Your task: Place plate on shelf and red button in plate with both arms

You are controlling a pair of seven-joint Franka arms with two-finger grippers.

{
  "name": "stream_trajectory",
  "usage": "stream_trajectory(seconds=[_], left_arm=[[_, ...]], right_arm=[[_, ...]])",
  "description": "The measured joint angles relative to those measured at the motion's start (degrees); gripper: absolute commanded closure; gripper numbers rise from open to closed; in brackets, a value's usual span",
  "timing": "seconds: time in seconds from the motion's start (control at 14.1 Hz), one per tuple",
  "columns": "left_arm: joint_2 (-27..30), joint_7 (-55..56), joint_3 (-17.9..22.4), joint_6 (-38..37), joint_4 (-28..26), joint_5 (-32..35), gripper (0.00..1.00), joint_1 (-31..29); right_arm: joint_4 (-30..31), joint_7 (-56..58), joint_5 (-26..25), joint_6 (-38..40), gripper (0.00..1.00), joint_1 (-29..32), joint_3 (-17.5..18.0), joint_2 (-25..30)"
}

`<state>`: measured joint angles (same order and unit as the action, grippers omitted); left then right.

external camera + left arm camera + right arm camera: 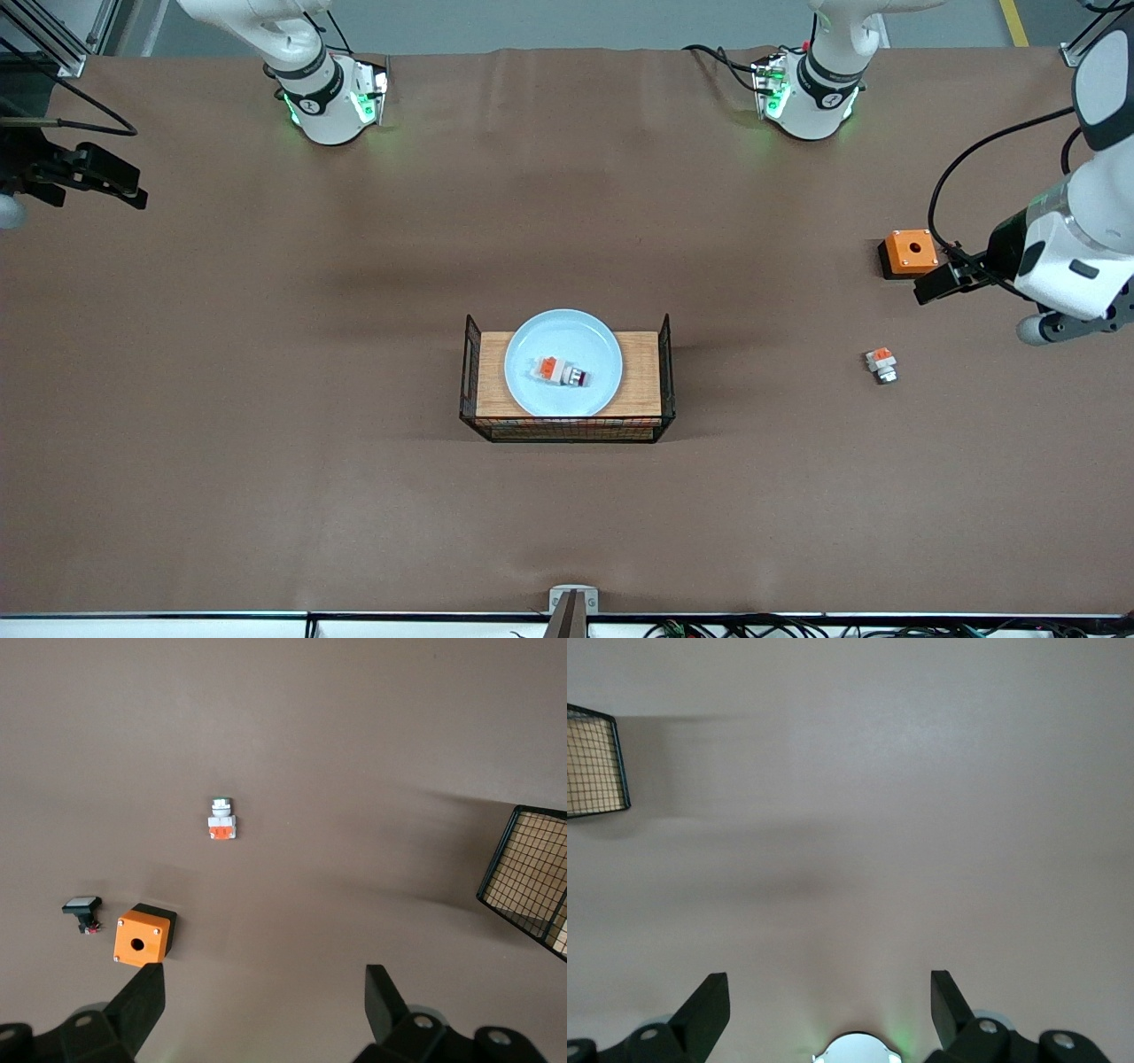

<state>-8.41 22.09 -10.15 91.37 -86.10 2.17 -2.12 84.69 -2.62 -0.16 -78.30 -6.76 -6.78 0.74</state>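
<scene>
The pale-blue plate [567, 332] lies on a wooden board [493, 377] inside a black wire basket [567, 431] at the middle of the table. The red button [561, 372] lies on its side in the plate. My left gripper [930, 287] is open and empty above the table at the left arm's end, next to the orange box; its wrist view shows the fingers spread [266, 979]. My right gripper [124, 188] is open and empty above the table's edge at the right arm's end, fingers spread in its wrist view [830, 983].
An orange box with a hole [910, 252] [140, 938] sits near the left gripper. An orange-and-white unit [881, 364] [221, 819] lies nearer the front camera than the box. A small black switch [81, 908] lies beside the box. The basket's corner shows in both wrist views [532, 877] [594, 762].
</scene>
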Motion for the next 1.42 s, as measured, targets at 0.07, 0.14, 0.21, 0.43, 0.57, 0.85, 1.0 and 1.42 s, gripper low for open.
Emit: stream_trajectory(seconds=[0.07, 0.14, 0.21, 0.43, 0.57, 0.85, 1.0, 1.42], left_arm=[[2.4, -0.2, 0.0, 2.5, -3.4, 0.0, 0.01, -0.1], [4.7, -0.9, 0.0, 4.5, -6.7, 0.0, 0.01, -0.3], [6.5, -1.8, 0.0, 5.5, -9.1, 0.0, 0.01, -0.7], [9.0, -4.3, 0.1, 6.4, -10.8, 0.0, 0.01, -2.6], [9.5, -7.6, 0.3, 6.5, -10.6, -0.1, 0.01, -3.7], [10.1, -16.9, 1.0, 5.4, -9.6, -1.6, 0.01, -7.1], [10.4, -17.5, 1.0, 5.2, -8.5, -1.8, 0.01, -7.0], [8.0, -17.5, 0.5, 5.2, -3.7, -1.8, 0.0, -6.6]], right_arm=[[0.4, 0.2, 0.3, -0.6, 0.0, 0.0, -0.7, 0.3], [1.7, 0.5, 0.4, -2.2, 0.0, 0.0, -1.2, 1.0], [3.6, 0.7, 0.5, -3.9, 0.0, 0.1, -1.5, 2.3], [9.3, 1.8, 0.5, -7.4, 0.0, 0.1, -1.7, 6.4], [10.6, 2.3, 0.5, -8.0, 0.0, 0.5, -1.1, 7.8], [11.1, 2.4, 0.5, -8.3, 0.0, 1.3, -0.3, 8.5], [11.3, 2.6, 0.5, -8.3, 0.0, 1.5, -0.3, 8.7], [12.7, 2.7, 0.5, -8.7, 0.0, 3.9, 2.4, 10.0]])
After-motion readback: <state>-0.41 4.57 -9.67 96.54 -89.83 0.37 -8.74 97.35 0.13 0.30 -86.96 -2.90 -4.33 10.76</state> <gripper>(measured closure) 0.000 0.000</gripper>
